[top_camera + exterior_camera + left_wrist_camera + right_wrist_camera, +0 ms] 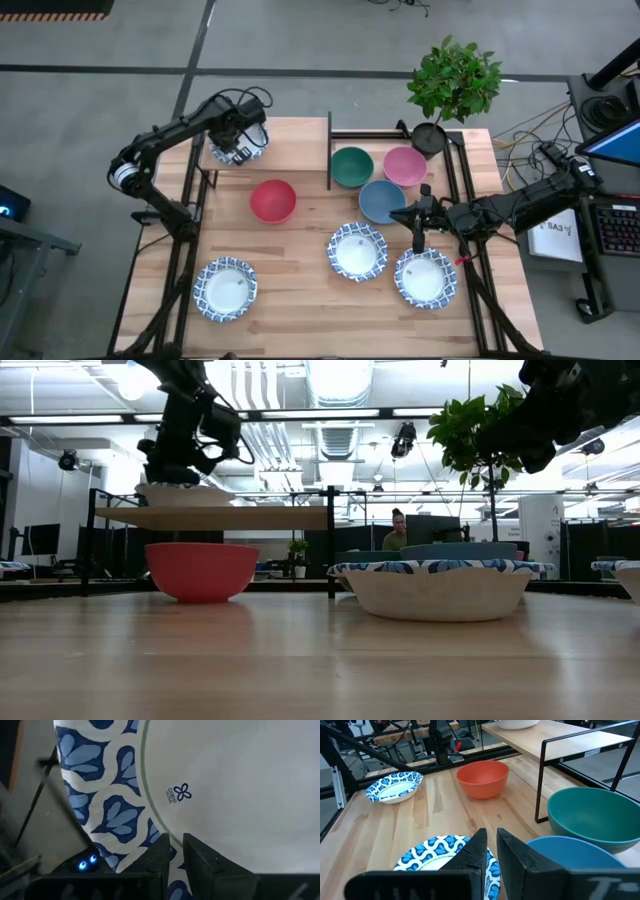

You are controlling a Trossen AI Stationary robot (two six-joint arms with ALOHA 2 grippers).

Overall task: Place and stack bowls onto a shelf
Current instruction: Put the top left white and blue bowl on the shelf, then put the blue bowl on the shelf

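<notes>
While the left end effector [238, 141] hovers nearly closed over the inside of a patterned white bowl [243, 148] at the far left end of the shelf [290, 148], the step in hand looks like setting down the first bowl; whether it rests fully on the board is hard to tell. Next the fingers should lift clear. Right of the shelf's post sit the green bowl [352, 166], pink bowl [405, 165] and blue bowl [381, 200]. Beyond those, the right end effector [419, 226] hovers nearly closed, empty.

One bowl [243, 146] on the shelf [300, 135], seven bowls on the tabletop [300, 270], plant [455, 80] behind
</notes>
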